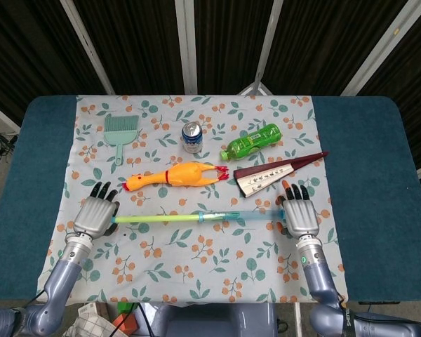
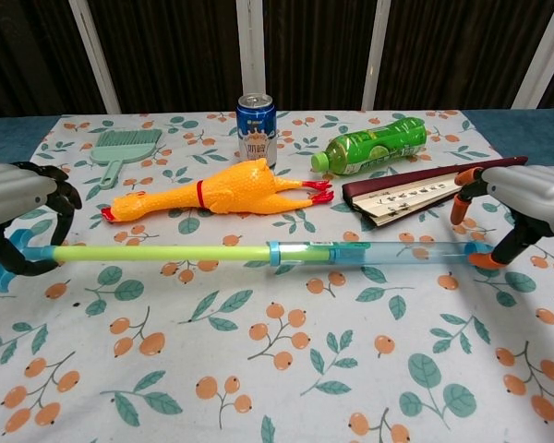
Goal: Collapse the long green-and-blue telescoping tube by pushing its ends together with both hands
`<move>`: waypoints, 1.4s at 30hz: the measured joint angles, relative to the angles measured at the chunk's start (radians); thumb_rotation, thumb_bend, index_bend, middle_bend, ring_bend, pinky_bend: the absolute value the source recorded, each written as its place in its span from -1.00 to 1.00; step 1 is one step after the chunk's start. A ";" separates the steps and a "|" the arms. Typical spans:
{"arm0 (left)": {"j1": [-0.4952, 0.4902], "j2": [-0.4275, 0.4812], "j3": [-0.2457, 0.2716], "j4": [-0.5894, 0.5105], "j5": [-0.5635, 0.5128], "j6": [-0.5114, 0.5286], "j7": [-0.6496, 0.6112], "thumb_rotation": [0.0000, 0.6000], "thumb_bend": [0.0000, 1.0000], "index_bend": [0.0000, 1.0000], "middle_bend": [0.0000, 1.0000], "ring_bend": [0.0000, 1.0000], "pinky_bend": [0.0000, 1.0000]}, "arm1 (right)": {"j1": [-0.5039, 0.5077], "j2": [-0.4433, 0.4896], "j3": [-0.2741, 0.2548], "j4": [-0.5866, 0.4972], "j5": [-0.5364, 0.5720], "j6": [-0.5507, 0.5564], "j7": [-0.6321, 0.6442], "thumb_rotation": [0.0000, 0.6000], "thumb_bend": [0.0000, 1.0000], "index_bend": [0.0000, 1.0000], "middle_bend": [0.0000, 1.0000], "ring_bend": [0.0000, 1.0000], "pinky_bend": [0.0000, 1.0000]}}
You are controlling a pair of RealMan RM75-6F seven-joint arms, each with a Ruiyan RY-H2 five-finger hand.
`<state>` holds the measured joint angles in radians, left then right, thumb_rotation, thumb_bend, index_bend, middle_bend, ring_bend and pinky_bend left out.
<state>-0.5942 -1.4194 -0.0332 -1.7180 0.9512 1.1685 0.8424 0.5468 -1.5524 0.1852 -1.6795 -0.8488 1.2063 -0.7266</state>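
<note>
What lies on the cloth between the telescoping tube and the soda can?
The yellow rubber chicken lies lengthwise between the tube and the can; the head view shows it best.

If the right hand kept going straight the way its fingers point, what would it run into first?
Probably the folded fan. In the head view the right hand points up the table from the tube's blue end, and the fan lies just beyond its fingertips; the height there is unclear.

A lab test bench – floral cloth (image 1: 196, 260) over blue table (image 1: 365, 182); dark slatted backdrop (image 1: 133, 42)
</note>
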 measured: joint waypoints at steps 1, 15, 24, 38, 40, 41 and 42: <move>-0.001 0.002 0.002 0.000 0.000 -0.001 0.001 1.00 0.15 0.21 -0.66 -1.00 -0.96 | 0.002 -0.005 -0.001 0.006 0.006 -0.002 0.002 1.00 -0.32 -0.27 -0.80 -1.00 -1.00; -0.006 0.029 0.001 -0.009 -0.009 -0.002 -0.011 1.00 0.15 0.21 -0.66 -1.00 -0.96 | 0.021 -0.048 -0.006 0.070 0.027 -0.011 0.014 1.00 -0.32 -0.09 -0.72 -1.00 -1.00; -0.011 0.041 0.001 -0.017 -0.007 -0.003 -0.021 1.00 0.15 0.21 -0.66 -1.00 -0.96 | 0.025 -0.056 -0.013 0.100 0.030 -0.008 0.018 1.00 -0.32 -0.08 -0.72 -1.00 -1.00; -0.011 0.034 0.007 -0.004 -0.007 -0.001 -0.032 1.00 0.15 0.21 -0.66 -1.00 -0.96 | 0.026 -0.070 -0.029 0.128 0.027 -0.009 0.017 1.00 -0.32 0.08 -0.66 -1.00 -1.00; -0.011 0.035 0.008 0.000 -0.006 -0.002 -0.036 1.00 0.15 0.21 -0.66 -1.00 -0.96 | 0.026 -0.069 -0.031 0.126 0.020 -0.004 0.015 1.00 -0.32 0.16 -0.63 -1.00 -1.00; -0.011 0.035 0.008 0.002 -0.006 -0.002 -0.037 1.00 0.15 0.21 -0.66 -1.00 -0.96 | 0.026 -0.068 -0.031 0.124 0.018 -0.001 0.014 1.00 -0.32 0.21 -0.62 -1.00 -1.00; -0.010 0.036 0.008 0.003 -0.006 -0.002 -0.038 1.00 0.15 0.21 -0.66 -1.00 -0.96 | 0.026 -0.068 -0.032 0.122 0.016 0.001 0.012 1.00 -0.32 0.24 -0.61 -1.00 -1.00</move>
<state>-0.6047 -1.3838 -0.0252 -1.7148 0.9456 1.1662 0.8039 0.5725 -1.6199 0.1537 -1.5573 -0.8329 1.2076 -0.7142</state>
